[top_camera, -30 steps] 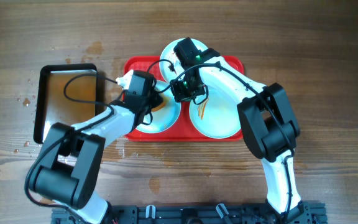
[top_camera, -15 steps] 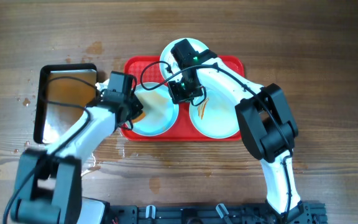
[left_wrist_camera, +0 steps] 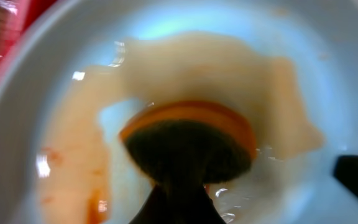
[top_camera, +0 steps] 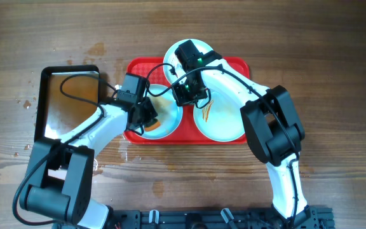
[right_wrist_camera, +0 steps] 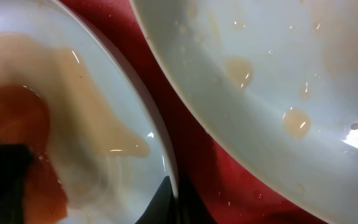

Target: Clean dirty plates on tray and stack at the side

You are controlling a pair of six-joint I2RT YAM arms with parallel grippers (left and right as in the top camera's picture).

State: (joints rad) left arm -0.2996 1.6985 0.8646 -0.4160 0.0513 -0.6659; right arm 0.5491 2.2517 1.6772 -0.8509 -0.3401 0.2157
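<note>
The left gripper (top_camera: 146, 116) is clamped on a sponge (left_wrist_camera: 188, 146), dark scourer side towards the camera and orange side pressed flat into the near-left plate (top_camera: 169, 121), so the scrub goes straight onto the thinned orange sauce pooled around it. The right gripper (top_camera: 188, 94) sits at that plate's inner rim, probably to stop it sliding. In its wrist view a dark fingertip shows on each side of the rim, so I can tell that it pinches. Just beside it lies the near-right plate (top_camera: 224, 121), streaked orange, with only a thin strip of red between the two rims. The far plate (top_camera: 171, 60) lies behind them, partly under the right arm. All three crowd the tray (top_camera: 138, 67). The pan (top_camera: 59, 102) stands left of it, and bare table (top_camera: 323, 70) to the right looks the freer place for stacking
</note>
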